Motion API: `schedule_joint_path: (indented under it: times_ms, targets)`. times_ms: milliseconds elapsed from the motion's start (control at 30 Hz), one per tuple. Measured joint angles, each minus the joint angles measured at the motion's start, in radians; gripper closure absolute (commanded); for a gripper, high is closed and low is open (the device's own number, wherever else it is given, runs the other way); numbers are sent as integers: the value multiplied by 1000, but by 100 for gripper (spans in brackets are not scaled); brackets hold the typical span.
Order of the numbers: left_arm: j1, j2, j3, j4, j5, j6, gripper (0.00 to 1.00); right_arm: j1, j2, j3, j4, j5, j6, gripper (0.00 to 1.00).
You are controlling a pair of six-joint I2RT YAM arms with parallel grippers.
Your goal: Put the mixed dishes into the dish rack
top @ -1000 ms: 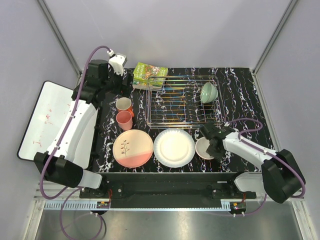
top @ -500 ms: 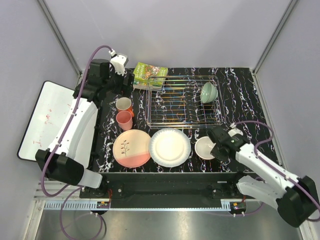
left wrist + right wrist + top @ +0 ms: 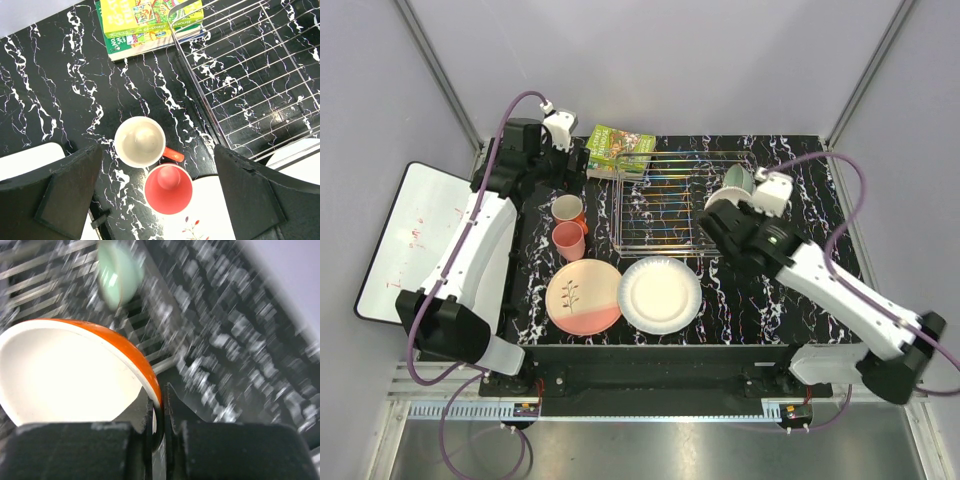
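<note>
The green book at the far edge of the table shows partly legible words, "STORY" and "HOUSE". Red scribbles on the white board are unreadable.

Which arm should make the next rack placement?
Right: the right fingers pinch the orange-and-cream bowl at the dish rack; the left fingers hang open over the cups, empty.

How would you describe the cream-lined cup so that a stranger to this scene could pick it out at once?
Find the wire dish rack at the back of the black marbled table. Two cups stand just left of it. Take the cup nearer the green book: cream inside with an orange handle, unlike its all-pink neighbour.
</note>
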Motion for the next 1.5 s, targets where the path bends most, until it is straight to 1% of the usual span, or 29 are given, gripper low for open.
schedule_joint_path:
  times_ms: [133,233,333,567,700,967,1500]
  targets:
    - [2,0,5,-2,0,0,1,0,206,93,0,246,-82,100]
    - [3,0,5,-2,0,0,1,-3,329,123,0,334,-142,100]
    - [6,0,5,-5,-1,0,1,-30,403,127,-3,370,-182,100]
    - [9,0,5,-5,-1,-2,1,-152,422,122,-26,413,-225,100]
    - [9,-1,5,-6,0,-7,1,-154,451,120,-37,431,-235,100]
    - [9,-16,5,-25,0,-7,1,-154,615,116,-37,435,-235,100]
    - [11,-20,5,-36,0,-6,1,-200,699,110,-42,437,-202,100]
